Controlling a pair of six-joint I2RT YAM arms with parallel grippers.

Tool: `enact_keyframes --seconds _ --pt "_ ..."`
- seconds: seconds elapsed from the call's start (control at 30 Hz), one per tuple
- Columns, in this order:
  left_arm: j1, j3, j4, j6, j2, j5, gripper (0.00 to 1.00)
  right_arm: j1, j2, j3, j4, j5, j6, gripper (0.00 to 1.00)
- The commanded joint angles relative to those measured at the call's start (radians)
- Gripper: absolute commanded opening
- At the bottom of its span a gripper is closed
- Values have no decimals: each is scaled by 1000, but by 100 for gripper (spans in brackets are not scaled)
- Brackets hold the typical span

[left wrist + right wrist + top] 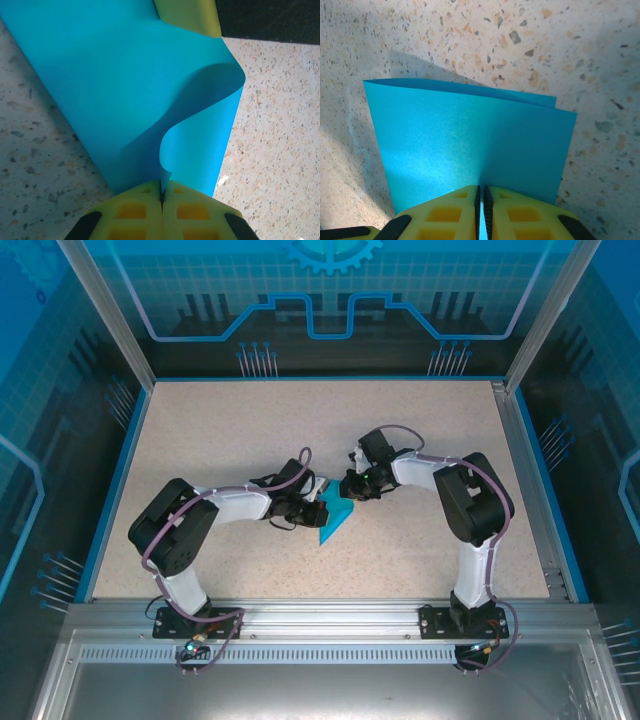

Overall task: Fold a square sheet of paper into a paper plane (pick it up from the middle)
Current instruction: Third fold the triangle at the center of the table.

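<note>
Top external: the left arm is pinching the square sheet of paper (335, 518) at mid-frame over the tabletop (250, 430).
Left jaws are gripping its left side and right jaws are opening at its upper-right edge, w/ the sheet sitting btwn them. It's lying doubled in right wrist view (470, 145) and curling slack in left wrist view (125, 75); the next crease is prob. hinging on tautness.
</note>
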Motion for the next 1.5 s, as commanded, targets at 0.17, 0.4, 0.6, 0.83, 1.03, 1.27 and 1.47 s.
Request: enact_keyframes --seconds 0.17,0.4,0.6,0.83,1.03,1.27,1.47 --pt "10 21 -11 19 7 -27 6 24 50 3 -61 38 -12 15" --pt "11 3 5 9 -7 -44 6 27 55 3 -65 45 -10 15" --pt "9 4 9 3 -5 -45 7 26 55 0 -71 51 -11 15" --pt "10 -16 27 -32 -13 -48 6 27 54 -2 -73 57 -6 15" --pt "10 -34 52 -65 -31 -42 6 27 55 -2 -77 61 -6 14" --pt "11 -50 74 -77 -45 -55 6 27 59 0 -78 63 -6 14" --pt "10 -65 91 -83 -50 -63 6 28 57 -3 -78 66 -5 14"
